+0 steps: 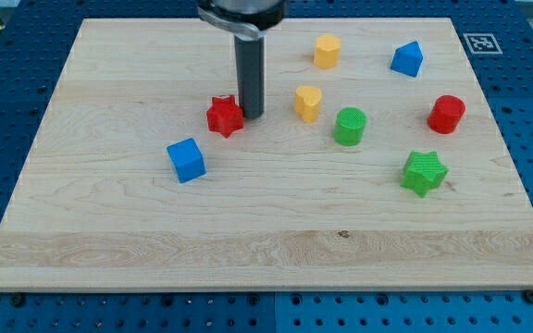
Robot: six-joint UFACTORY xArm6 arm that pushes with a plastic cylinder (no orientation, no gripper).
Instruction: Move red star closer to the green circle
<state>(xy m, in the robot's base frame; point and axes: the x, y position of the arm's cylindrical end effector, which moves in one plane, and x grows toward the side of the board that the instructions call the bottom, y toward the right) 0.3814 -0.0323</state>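
Note:
The red star (pixel 224 117) lies on the wooden board (pixel 266 231), left of centre. The green circle (pixel 349 126) stands to its right, with the yellow heart (pixel 308 102) between them and slightly higher. My tip (pixel 252 116) rests on the board just right of the red star, touching or almost touching its right edge. The dark rod rises from there to the view's top.
A blue cube (pixel 186 159) lies below-left of the red star. A green star (pixel 424 172) and a red cylinder (pixel 446 114) sit at the right. A yellow hexagon (pixel 327 51) and a blue block (pixel 407 59) sit near the top.

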